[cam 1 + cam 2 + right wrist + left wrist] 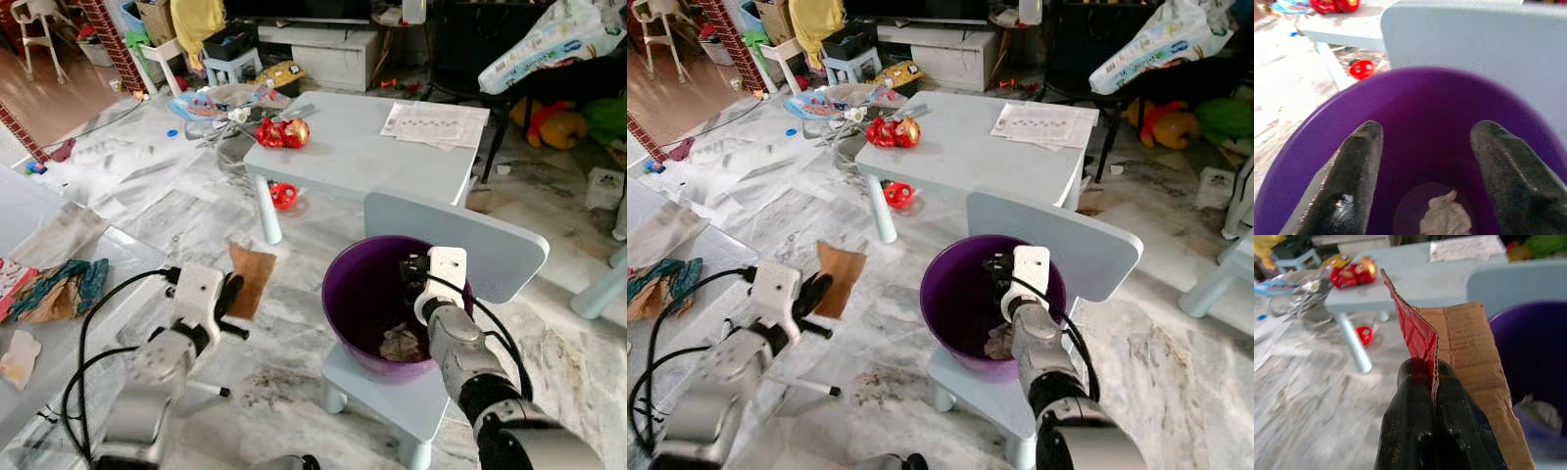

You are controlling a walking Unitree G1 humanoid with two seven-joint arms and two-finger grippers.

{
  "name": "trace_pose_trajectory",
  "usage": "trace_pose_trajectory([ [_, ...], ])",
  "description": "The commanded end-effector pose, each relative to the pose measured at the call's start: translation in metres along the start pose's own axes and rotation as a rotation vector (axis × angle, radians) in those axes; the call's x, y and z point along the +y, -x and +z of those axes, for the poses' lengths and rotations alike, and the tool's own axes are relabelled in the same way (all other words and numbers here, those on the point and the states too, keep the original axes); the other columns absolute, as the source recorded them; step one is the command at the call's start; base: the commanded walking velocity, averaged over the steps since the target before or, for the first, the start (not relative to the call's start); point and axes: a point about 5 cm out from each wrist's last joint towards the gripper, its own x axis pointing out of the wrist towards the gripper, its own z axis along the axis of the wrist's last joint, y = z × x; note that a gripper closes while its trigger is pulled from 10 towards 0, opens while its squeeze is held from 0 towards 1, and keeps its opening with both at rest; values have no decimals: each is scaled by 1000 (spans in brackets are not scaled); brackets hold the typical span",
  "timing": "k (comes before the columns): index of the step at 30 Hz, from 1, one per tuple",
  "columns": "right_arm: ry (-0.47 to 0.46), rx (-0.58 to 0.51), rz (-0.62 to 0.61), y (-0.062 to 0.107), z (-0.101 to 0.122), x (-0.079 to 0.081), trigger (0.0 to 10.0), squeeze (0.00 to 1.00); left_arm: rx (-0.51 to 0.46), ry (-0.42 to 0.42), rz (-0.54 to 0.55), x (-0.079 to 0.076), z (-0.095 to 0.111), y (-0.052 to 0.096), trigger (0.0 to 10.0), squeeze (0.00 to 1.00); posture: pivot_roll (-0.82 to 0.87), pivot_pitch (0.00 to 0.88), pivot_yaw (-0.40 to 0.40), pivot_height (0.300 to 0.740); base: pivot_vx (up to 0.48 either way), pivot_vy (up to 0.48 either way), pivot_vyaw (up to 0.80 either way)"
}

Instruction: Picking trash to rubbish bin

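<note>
left gripper (1434, 382) is pinched tight on a piece of cardboard (251, 277), brown on one face and glossy red on the other, held above the marble floor (294, 362) just left of the purple bin (355, 294). the bin sits on a small pale blue chair (460, 245). right gripper (1425, 147) hangs over the bin's mouth, fingers spread wide and holding nothing. down inside lies a crumpled scrap (1445, 218), tissue perhaps, too blurred to be sure.
</note>
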Motion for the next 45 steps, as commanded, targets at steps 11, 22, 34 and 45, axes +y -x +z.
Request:
trace_pose_trajectory([
  [11, 46, -41, 89, 73, 16, -14, 10000, 0, 27, -39, -212, -55, 11, -67, 10000, 0, -205, 90, 200, 740, 0, 0, 0],
  [22, 4, 119, 277, 109, 13, 4, 10000, 0, 112, 0, -241, -90, -6, -78, 10000, 0, -260, 100, 201, 740, 0, 0, 0],
  [34, -15, 283, 445, 120, 11, 27, 10000, 0, 225, 54, -91, -84, -27, -75, 10000, 1000, -283, 100, 188, 740, 0, 0, 0],
  [45, -18, 309, 447, 121, 12, 31, 10000, 0, 190, 109, -73, -85, -17, -81, 10000, 1000, -280, 97, 193, 740, 0, 0, 0],
])
